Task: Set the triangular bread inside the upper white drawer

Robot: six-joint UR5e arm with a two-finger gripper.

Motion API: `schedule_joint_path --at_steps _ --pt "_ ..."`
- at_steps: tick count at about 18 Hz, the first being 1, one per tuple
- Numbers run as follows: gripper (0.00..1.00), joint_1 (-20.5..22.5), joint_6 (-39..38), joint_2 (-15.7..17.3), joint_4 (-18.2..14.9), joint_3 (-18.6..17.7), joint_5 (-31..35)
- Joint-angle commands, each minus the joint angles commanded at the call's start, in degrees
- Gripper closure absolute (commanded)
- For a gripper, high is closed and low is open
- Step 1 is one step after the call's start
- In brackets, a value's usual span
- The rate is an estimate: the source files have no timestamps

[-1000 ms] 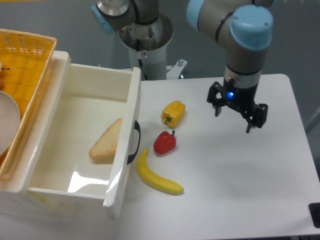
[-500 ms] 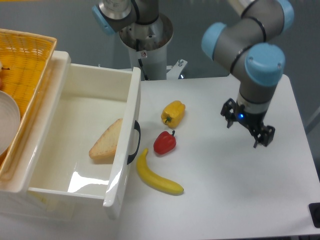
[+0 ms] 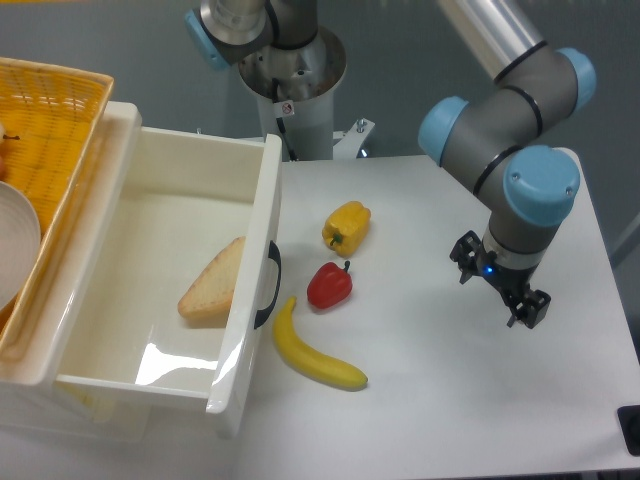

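Observation:
The triangular bread [image 3: 213,283], a tan golden-brown wedge, lies flat inside the upper white drawer [image 3: 110,375], near its front wall. The drawer is pulled open and has a black handle [image 3: 268,286] on its front. My gripper [image 3: 500,290] is far to the right, low over the white table, apart from the bread and the drawer. Its two black fingers stand apart with nothing between them.
A yellow bell pepper [image 3: 346,226], a red bell pepper [image 3: 329,285] and a yellow banana [image 3: 314,353] lie on the table just right of the drawer front. A yellow woven basket [image 3: 45,130] with a white plate stands at the far left.
My gripper has moved right and toward the table's front and come lower. The bread, the drawer and the fruit have not moved.

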Motion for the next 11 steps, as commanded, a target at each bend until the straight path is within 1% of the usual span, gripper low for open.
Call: schedule_joint_path --at_steps 11 --pt "0.00 0.4 -0.1 -0.7 0.5 -0.1 0.0"
